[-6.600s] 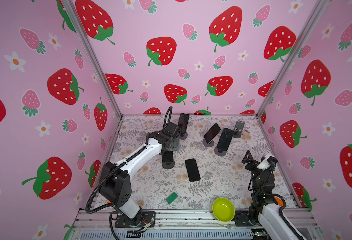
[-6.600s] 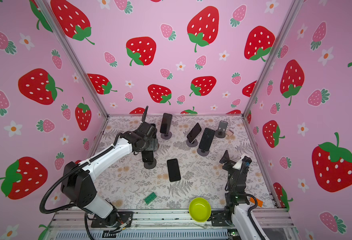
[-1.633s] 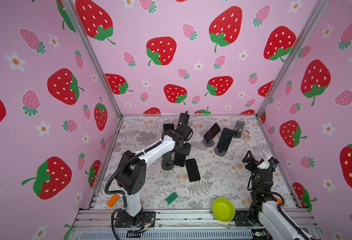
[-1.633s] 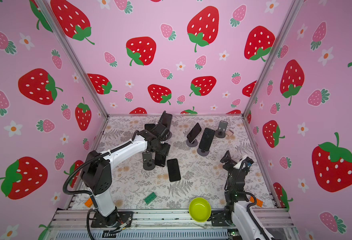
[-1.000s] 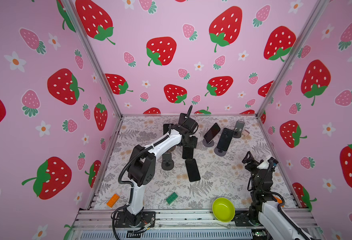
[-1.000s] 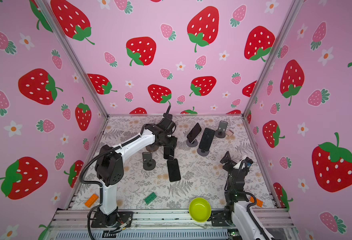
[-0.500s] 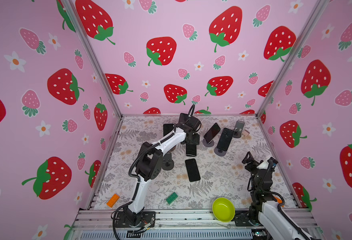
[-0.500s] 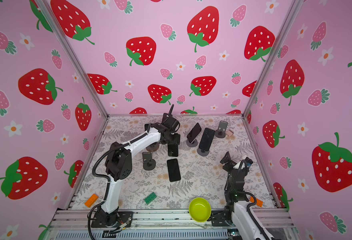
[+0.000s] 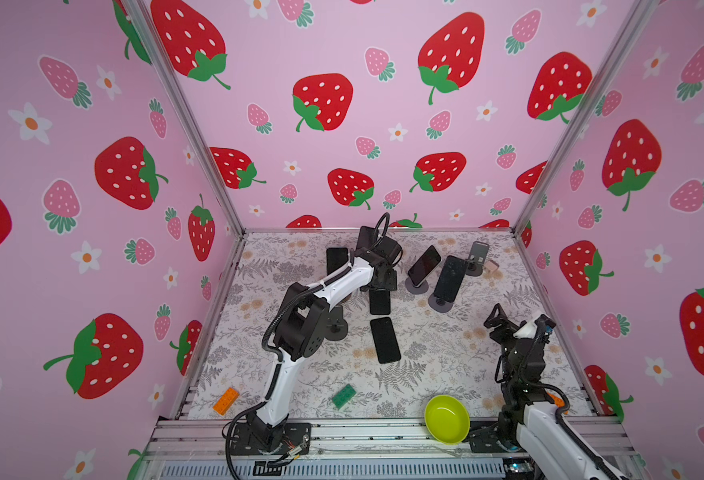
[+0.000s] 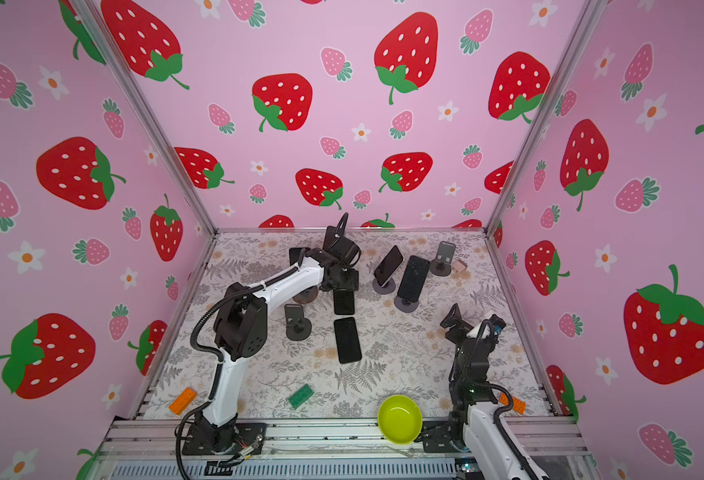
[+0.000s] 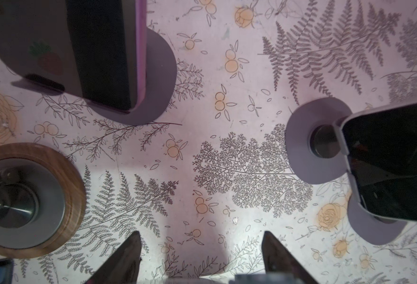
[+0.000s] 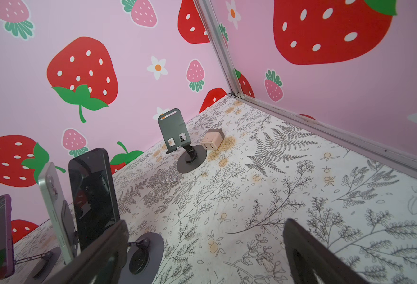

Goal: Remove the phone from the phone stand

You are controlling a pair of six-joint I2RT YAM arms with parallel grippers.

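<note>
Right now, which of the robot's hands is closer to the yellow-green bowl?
Right. The right hand hangs open in the air just behind the bowl and to its right; the left hand is far back, among the phone stands.

Rear phone (image 9: 380,303) held in left claw (image 9: 379,284); front phone (image 9: 385,340) lying flat, slightly apart, nearer camera.

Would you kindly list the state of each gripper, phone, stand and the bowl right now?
Left gripper: holding the middle phone.
Right gripper: open, empty.
Near phone: flat on the table.
Middle phone: held in the left gripper.
Slanted phone: mounted, tilted.
Tall phone: mounted, tilted.
Back stand: empty.
Front stand: empty.
Green bowl: upright, empty.
</note>
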